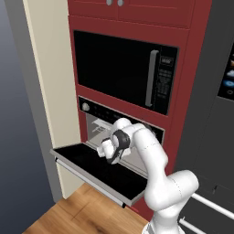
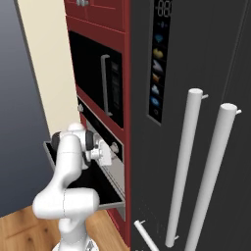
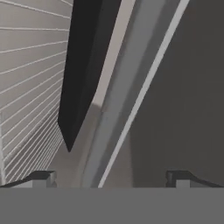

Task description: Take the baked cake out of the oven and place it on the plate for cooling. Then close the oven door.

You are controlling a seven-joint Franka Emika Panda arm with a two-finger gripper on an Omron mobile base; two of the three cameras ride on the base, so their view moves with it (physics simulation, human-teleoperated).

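Fingers (image 3: 112,177) spread wide above flat black glass oven door (image 1: 91,171), beside the oven's wire rack.

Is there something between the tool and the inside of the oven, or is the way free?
Nothing visible blocks it. The oven door lies folded down, and the open tool hangs above it at the mouth of the oven. No cake can be made out inside.

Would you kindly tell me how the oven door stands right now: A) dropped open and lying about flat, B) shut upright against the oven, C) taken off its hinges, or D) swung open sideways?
A: the oven door lies about flat below the oven, and the open gripper sits above it at the cavity's mouth.
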